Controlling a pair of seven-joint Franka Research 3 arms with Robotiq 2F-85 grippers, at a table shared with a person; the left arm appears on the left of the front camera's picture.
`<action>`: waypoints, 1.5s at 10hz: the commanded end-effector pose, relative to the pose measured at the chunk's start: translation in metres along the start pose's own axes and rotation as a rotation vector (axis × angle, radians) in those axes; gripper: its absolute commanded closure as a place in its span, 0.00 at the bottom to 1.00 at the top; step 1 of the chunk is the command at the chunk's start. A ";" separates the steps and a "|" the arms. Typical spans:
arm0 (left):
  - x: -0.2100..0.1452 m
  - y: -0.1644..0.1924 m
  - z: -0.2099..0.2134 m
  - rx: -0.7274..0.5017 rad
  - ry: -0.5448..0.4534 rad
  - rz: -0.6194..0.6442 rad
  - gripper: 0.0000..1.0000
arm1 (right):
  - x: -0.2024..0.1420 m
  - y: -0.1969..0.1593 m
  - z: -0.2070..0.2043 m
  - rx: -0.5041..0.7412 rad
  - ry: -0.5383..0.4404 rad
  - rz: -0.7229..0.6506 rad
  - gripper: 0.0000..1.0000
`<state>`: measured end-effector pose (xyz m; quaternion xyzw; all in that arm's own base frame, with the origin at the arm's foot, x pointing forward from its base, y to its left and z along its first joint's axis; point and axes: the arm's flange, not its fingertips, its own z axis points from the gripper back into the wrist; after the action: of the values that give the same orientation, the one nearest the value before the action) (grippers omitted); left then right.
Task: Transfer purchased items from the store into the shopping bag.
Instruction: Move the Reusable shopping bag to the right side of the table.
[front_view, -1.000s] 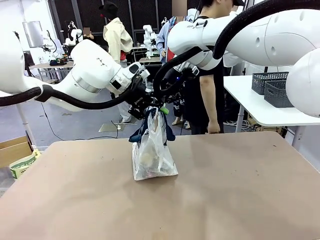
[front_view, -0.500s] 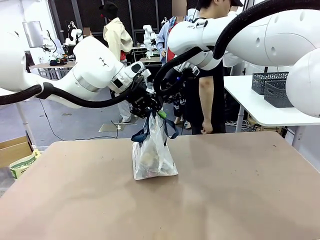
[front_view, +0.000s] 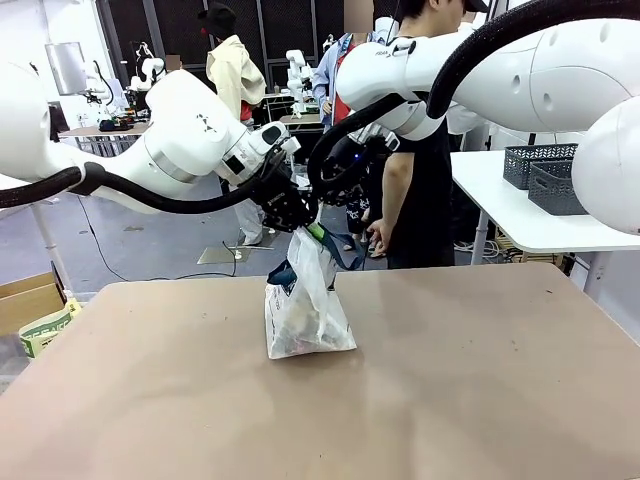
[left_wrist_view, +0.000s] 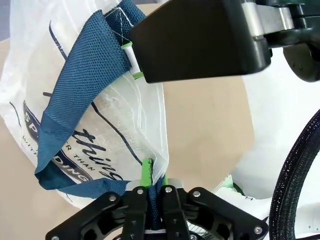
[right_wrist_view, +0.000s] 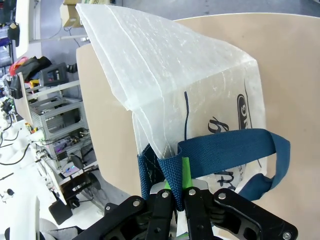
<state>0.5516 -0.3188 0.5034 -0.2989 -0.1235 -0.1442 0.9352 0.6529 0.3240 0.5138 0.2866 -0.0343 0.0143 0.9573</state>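
Front view: you saw the shopping bag (front_view: 305, 310) standing on the table (front_view: 450, 380), both grippers meeting at its top. Left wrist view: the left gripper (left_wrist_view: 154, 185) pinched a navy handle (left_wrist_view: 80, 100). Right wrist view: the right gripper (right_wrist_view: 180, 189) was clamped on the other strap (right_wrist_view: 225, 150).

Clear shopping bag (front_view: 305, 310), navy straps (right_wrist_view: 225, 150)

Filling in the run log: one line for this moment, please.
left gripper: shut on shopping bag strap | right gripper: shut on strap | bag: on table
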 end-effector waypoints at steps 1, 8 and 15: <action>0.000 -0.001 0.006 0.027 -0.017 0.020 1.00 | -0.004 -0.004 -0.001 0.049 -0.004 0.017 1.00; 0.000 0.000 0.001 0.004 -0.002 0.005 1.00 | 0.001 -0.002 0.005 0.062 -0.008 -0.022 0.64; 0.000 0.000 0.001 0.004 -0.002 0.005 1.00 | -0.024 -0.036 0.069 0.083 -0.107 0.080 0.00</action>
<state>0.5518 -0.3184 0.5035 -0.2975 -0.1229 -0.1415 0.9361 0.6504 0.2726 0.5558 0.3070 -0.0780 0.0198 0.9483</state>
